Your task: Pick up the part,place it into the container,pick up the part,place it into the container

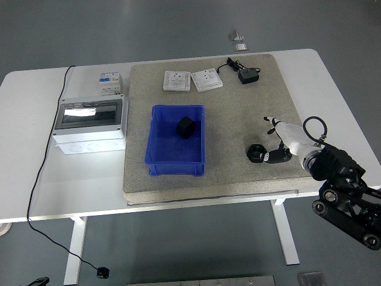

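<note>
Roughly halfway, judging by the head view, the only view given. One black part (186,126) already lies inside the blue container (156,156), toward its far end. The second part (256,152), a dark ring-shaped piece, sits on the grey mat (238,113) well to the right of the container. The right hand (280,143) is low beside it, its dark thumb at the part's right edge and its white fingers (271,123) stretched out above; nothing looks lifted, and whether the thumb actually touches I cannot tell. Left to do, I judge: grasp this piece, carry it across, drop it in. The left hand is almost out of sight.
</note>
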`<move>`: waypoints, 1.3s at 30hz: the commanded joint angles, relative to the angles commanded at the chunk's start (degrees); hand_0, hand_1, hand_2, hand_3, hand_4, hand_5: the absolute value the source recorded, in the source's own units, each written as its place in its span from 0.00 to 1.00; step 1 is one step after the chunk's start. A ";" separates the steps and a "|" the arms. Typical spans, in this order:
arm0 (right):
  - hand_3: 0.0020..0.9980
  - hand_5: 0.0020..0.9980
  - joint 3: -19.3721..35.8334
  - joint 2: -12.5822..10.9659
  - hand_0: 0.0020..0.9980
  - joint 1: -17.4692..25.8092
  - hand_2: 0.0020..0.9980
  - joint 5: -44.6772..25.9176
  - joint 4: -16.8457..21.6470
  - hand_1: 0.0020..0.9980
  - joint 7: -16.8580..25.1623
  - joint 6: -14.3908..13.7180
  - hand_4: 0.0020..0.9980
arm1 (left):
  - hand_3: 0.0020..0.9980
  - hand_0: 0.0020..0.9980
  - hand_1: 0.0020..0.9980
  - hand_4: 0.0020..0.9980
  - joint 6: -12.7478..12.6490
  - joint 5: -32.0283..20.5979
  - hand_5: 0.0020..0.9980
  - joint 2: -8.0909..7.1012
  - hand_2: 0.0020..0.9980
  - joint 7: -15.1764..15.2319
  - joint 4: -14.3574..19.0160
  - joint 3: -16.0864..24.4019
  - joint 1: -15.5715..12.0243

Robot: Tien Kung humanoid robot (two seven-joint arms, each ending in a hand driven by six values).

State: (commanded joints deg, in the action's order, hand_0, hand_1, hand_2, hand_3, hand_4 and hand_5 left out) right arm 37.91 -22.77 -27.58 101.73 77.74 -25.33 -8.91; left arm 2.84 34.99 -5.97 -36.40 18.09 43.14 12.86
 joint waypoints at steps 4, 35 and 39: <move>0.94 0.27 -1.63 0.01 0.62 -1.02 0.75 -1.55 -0.23 0.36 -0.91 1.80 0.83 | 0.86 0.74 0.74 0.94 -0.03 -0.38 0.95 -0.03 0.75 0.30 -0.05 -0.25 0.03; 0.66 0.00 -8.10 4.31 0.58 -11.72 0.48 6.61 -5.20 0.24 1.94 -1.17 0.21 | 0.85 0.73 0.73 0.94 -0.86 1.41 0.96 -0.25 0.74 1.58 -0.04 0.64 0.38; 0.66 0.00 -11.02 7.75 0.58 -16.42 0.48 4.25 -5.65 0.24 6.13 -6.84 0.21 | 0.85 0.74 0.73 0.94 -0.83 2.01 0.97 -0.30 0.74 1.34 -0.04 1.08 0.42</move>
State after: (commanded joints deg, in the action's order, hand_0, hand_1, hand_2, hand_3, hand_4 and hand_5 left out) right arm 26.88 -15.02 -44.00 105.98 72.09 -19.20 -15.76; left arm 2.01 37.00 -6.27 -35.06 18.05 44.22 13.29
